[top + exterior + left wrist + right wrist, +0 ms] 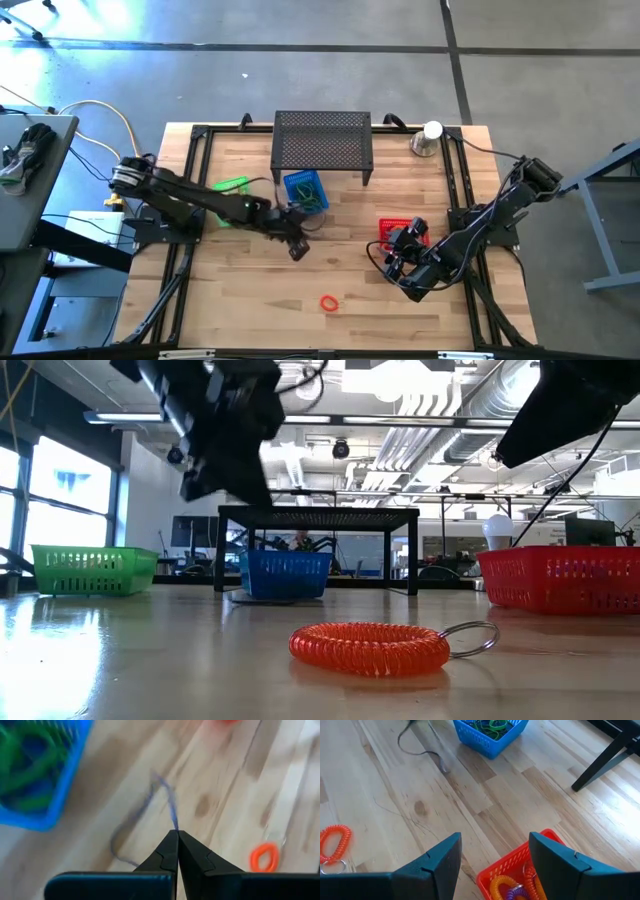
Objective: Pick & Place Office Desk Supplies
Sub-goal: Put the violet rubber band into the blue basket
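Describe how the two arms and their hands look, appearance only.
Both arms are dark, jointed links with black cables looped alongside. The left hand ends in two black fingers tapering to wedge tips, mounted on a flat black bar. The right hand has two broad, dark blue-grey fingers with angled faces and slim seams. No markings show.

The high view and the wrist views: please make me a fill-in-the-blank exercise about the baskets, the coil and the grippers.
1. The orange coil lies on the bare ____, outside every basket.
2. The left gripper is shut on a thin purple ____.
3. The right gripper hangs open over the rim of the ____ basket.
4. The blue basket stands just in front of the black perforated ____.

Missing words: table; loop; red; stand
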You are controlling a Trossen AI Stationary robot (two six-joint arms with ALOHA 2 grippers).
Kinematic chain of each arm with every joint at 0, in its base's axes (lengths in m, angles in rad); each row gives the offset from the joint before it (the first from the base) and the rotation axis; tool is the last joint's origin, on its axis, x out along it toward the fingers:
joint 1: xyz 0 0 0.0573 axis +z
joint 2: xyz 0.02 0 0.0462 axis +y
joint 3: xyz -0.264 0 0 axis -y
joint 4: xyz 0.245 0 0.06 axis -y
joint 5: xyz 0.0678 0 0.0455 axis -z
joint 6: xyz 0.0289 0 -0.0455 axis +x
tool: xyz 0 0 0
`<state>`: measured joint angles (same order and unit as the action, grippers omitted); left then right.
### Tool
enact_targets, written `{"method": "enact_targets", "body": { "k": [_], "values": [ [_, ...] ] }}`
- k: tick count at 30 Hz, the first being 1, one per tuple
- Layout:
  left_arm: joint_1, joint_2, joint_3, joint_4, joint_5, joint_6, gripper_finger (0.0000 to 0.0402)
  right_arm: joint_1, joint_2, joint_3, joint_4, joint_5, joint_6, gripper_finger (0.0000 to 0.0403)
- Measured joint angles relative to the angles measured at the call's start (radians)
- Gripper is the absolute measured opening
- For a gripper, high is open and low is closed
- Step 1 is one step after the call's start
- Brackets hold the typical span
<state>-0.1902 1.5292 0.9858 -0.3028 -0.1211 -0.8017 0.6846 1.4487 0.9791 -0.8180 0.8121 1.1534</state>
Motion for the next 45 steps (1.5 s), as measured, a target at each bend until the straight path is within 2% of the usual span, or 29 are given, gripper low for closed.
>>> {"method": "enact_targets", "body": {
  "k": [10, 17, 25, 36, 45],
  "values": [
    [0.058, -0.18, 0.02, -0.01, -0.139, 0.096, 0.0, 0.0, 0.0, 0.0, 0.0, 0.0, -0.006, 0.022],
    [0.113, -0.253, 0.021, -0.002, -0.173, 0.175, 0.0, 0.0, 0.0, 0.0, 0.0, 0.003, -0.006, 0.022],
    [0.189, -0.218, 0.022, -0.042, -0.196, 0.226, 0.0, 0.0, 0.0, 0.0, 0.004, 0.021, -0.007, 0.022],
    [0.276, -0.126, 0.022, -0.104, -0.195, 0.214, 0.0002, 0.0, 0.0, 0.0, 0.011, 0.02, -0.007, 0.022],
    [0.289, -0.068, 0.022, -0.096, -0.208, 0.312, 0.0037, 0.0, 0.0, 0.001, 0.017, 0.023, -0.01, 0.022]
  ]
}}
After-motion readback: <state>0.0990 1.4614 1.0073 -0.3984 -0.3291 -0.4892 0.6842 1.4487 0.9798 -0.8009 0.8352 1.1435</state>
